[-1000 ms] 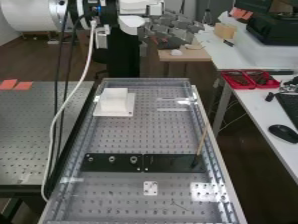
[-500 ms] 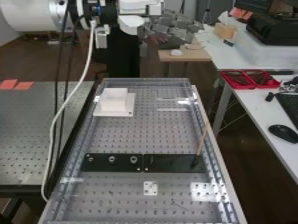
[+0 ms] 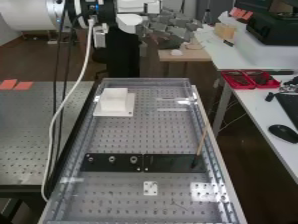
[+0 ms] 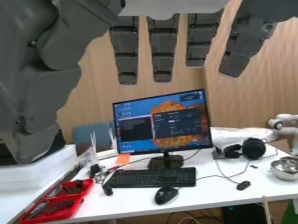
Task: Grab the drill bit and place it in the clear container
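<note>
High view: the red case [image 3: 243, 87] sits well apart from the arm [image 3: 25, 15], lower. Wrist view: hand [image 4: 163, 50] relaxed and empty, fingers straight; bit-like pieces [image 4: 58, 208] lie beyond it, thumb side. I presume the drill bit is among them; I'd move thumbward, down.

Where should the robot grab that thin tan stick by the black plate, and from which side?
I'd pinch the bare upper shaft of the thin tan stick, likely from the high view's left: it's slender, extends past the flat black plate, and the grey side rail crowds its right.
</note>
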{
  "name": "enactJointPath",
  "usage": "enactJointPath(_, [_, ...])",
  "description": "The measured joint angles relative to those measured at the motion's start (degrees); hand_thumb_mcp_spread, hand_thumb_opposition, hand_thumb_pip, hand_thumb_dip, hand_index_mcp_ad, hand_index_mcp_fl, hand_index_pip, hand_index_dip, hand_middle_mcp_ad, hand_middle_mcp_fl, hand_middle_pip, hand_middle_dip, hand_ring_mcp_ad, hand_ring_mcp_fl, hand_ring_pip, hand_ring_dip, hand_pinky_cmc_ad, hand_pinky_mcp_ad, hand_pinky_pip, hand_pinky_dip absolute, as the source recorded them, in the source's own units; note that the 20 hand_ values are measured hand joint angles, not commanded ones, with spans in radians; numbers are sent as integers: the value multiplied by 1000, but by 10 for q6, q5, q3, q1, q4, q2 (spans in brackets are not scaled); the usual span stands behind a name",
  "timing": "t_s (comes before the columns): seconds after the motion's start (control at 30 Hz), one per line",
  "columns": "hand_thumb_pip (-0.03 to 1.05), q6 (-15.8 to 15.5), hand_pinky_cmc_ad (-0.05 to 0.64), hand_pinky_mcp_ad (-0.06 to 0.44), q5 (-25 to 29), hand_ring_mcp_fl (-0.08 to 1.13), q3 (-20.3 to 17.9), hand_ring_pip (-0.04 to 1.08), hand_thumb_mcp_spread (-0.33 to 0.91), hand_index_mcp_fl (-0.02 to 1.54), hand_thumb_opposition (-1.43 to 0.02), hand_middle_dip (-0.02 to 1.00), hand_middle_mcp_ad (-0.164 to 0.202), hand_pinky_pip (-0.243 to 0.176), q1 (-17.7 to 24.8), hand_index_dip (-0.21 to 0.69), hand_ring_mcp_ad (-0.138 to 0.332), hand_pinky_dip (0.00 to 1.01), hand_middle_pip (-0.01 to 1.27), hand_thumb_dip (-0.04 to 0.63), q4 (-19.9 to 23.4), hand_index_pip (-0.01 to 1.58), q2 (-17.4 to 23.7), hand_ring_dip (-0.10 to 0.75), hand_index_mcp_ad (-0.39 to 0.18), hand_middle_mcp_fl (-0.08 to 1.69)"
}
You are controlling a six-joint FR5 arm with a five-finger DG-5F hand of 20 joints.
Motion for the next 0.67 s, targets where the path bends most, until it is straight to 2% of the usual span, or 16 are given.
enactJointPath(0.53, [356,0,375,297,-1,14,-2,120,307,290,-730,202,89,-75,-4,244,161,278,124,93,-2,87,4,101,-73,218])
enactJointPath(0.67, [354,0,375,297,1,14,-3,117,311,286,-730,204,89,-75,-4,244,175,274,124,93,0,87,4,101,-66,218])
